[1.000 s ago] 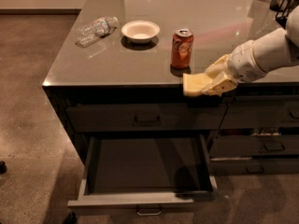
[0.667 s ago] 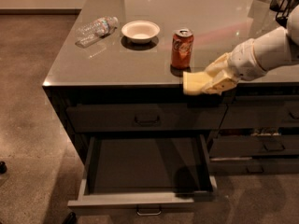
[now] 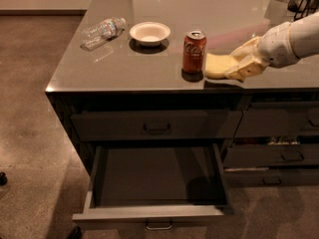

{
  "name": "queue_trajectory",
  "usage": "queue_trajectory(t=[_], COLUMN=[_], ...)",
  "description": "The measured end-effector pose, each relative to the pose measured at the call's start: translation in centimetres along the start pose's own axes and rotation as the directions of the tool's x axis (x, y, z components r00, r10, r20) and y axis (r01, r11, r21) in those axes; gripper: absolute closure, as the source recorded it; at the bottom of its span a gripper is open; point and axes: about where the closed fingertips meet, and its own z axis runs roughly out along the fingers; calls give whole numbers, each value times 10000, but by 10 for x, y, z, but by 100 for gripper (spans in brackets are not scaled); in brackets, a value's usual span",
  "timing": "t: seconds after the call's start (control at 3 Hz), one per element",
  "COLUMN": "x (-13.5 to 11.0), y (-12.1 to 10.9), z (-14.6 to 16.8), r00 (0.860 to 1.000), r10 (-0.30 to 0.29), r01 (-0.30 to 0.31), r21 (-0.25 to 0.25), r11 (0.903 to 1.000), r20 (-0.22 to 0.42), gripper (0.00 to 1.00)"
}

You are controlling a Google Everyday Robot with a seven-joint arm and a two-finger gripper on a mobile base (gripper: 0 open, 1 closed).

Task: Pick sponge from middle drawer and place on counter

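The pale-yellow sponge [image 3: 217,65] is in my gripper [image 3: 235,66], just above or on the counter [image 3: 124,68] near its front edge, right of a red soda can [image 3: 194,51]. The gripper's cream fingers [image 3: 242,71] close around the sponge's right end; the white arm comes in from the right. The middle drawer [image 3: 152,213] stands pulled open below, its dark inside bare, with a silvery handle on its front panel.
A white bowl [image 3: 149,33] and a clear plastic bottle [image 3: 102,30] lying on its side are on the counter's left part. Closed drawers sit above and right of the open one. The open drawer juts out over the brown floor.
The gripper with the sponge has moved up and back, from in front of the counter's edge to over the counter top beside the can.
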Motion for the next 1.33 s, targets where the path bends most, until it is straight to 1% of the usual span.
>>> queue_trajectory(t=[0.33,0.67,1.0,1.33], x=[16,42,63,76], y=[-32,-51,-59,-62], z=[-11,-16,-12,-7], r00=[9956,9792,9595,9452], r10=[941,2023,2817,3247], r01=[-941,-2025,-2775,-3160], r21=[687,1236,1472,1553], r11=[9932,9714,9494,9360], r20=[30,146,-75,-338], gripper=[100,100,82,58])
